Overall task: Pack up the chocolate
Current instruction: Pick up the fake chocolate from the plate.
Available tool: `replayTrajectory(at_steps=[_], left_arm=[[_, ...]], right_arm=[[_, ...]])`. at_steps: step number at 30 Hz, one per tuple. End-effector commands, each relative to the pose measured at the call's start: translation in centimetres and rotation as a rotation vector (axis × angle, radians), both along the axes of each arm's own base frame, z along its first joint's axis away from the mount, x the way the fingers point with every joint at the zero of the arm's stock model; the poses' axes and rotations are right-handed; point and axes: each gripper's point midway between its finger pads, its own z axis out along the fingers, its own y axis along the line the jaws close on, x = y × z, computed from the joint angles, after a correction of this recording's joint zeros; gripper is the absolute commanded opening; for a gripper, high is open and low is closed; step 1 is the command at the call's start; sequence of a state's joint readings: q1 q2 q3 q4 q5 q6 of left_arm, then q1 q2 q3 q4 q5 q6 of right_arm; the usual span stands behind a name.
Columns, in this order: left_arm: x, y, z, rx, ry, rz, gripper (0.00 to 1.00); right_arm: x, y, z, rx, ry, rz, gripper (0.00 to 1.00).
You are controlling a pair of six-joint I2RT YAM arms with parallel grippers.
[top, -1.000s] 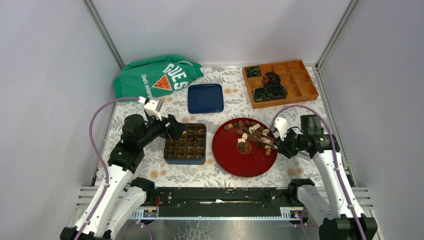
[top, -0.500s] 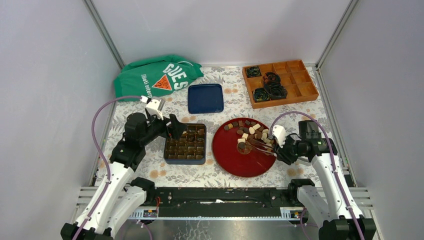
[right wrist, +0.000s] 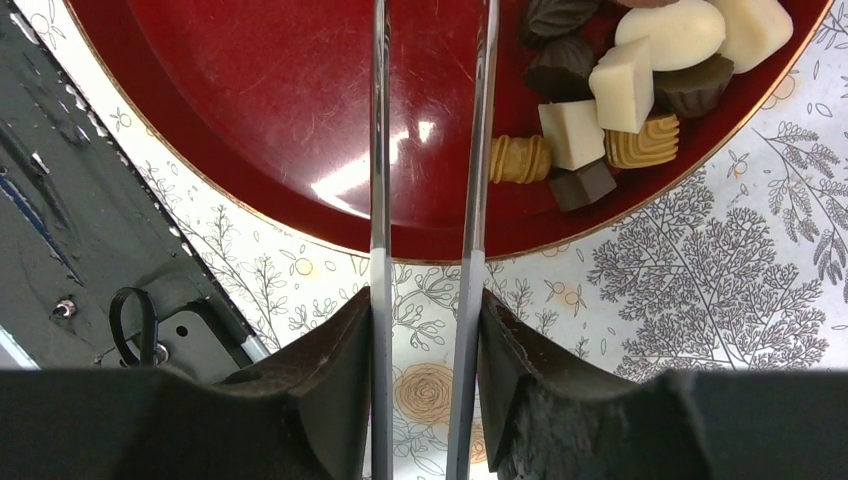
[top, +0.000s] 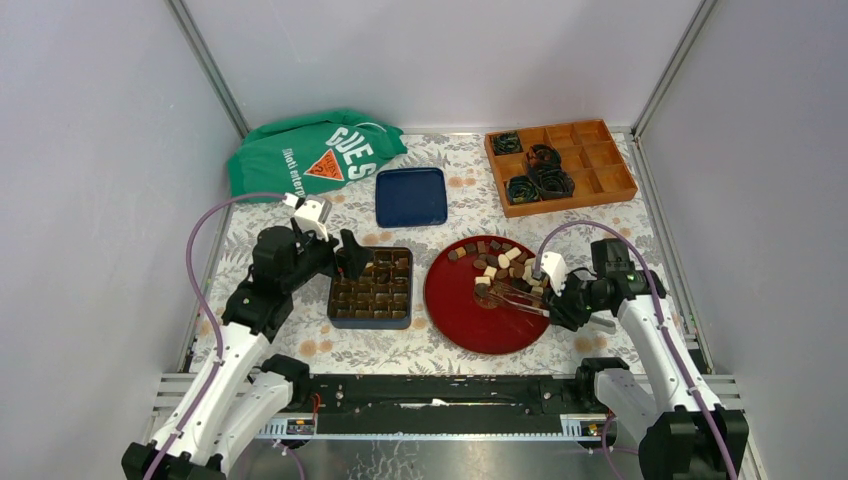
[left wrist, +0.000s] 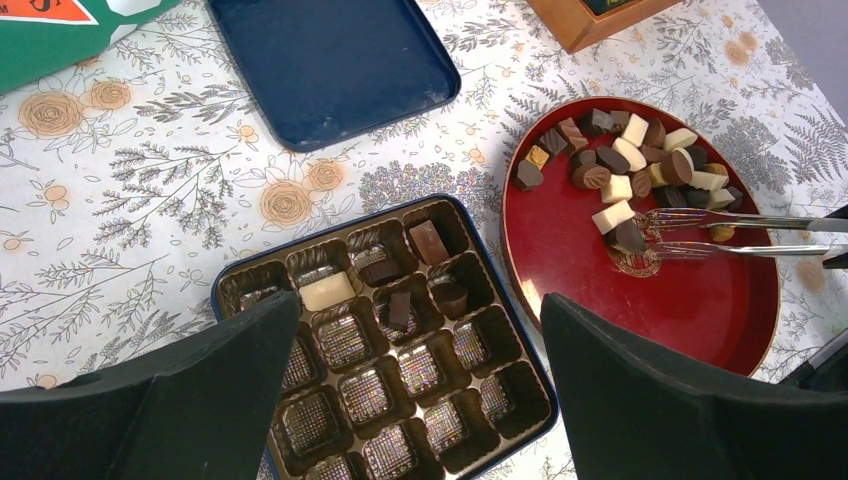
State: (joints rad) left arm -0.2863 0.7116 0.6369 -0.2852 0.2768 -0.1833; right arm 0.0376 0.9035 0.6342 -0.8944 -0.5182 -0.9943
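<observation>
Several chocolate pieces (top: 505, 262), dark, brown and cream, lie on the far right part of the red plate (top: 465, 325). My right gripper (top: 560, 300) is shut on metal tongs (top: 515, 295). The tongs' tips reach over the plate's middle, beside a dark piece near the emblem (left wrist: 628, 237). In the right wrist view the tongs' arms (right wrist: 380, 150) run between my fingers (right wrist: 425, 330), with chocolates (right wrist: 600, 110) to their right. My left gripper (top: 345, 262) is open and empty over the blue-rimmed chocolate box (left wrist: 508, 300). The box holds a white piece (left wrist: 326, 291) and a few brown ones (left wrist: 428, 241).
The box's blue lid (top: 411, 196) lies behind the box. A green bag (top: 310, 150) is at the back left. An orange wooden organizer with black coiled cables (top: 560, 165) stands at the back right. A black rail (top: 430, 390) runs along the near edge.
My right gripper has moved a little toward the near edge, and the tongs now lie flatter across the plate's middle. The left arm has hardly moved.
</observation>
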Motion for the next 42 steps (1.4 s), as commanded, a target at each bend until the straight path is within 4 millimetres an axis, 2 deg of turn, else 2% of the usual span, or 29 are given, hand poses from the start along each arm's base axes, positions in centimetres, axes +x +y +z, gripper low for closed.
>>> replayTrajectory(at_steps=[1, 4, 8, 15, 29, 42], left_arm=[[0.3, -0.2, 1.8, -0.011, -0.07, -0.006, 0.98], [0.0, -0.2, 2.4, -0.029, -0.081, -0.008, 0.98], [-0.1, 0.0, 2.7, -0.041, -0.087, 0.01, 0.99], [-0.3, -0.1, 3.3, -0.054, -0.085, 0.009, 0.99], [-0.1, -0.2, 3.2, -0.054, -0.083, -0.001, 0.99], [-0.3, -0.6, 3.4, -0.067, -0.082, -0.024, 0.98]], right_arm=[[0.8, 1.3, 1.3, 0.071, -0.035, 0.032, 0.45], [0.7, 2.0, 2.2, 0.106, -0.026, 0.041, 0.45], [1.6, 2.0, 3.1, 0.114, -0.039, -0.004, 0.45], [2.6, 2.3, 3.5, 0.121, -0.033, -0.034, 0.45], [2.3, 3.6, 3.1, 0.137, -0.015, -0.008, 0.46], [1.9, 3.8, 2.0, 0.084, -0.008, 0.012, 0.46]])
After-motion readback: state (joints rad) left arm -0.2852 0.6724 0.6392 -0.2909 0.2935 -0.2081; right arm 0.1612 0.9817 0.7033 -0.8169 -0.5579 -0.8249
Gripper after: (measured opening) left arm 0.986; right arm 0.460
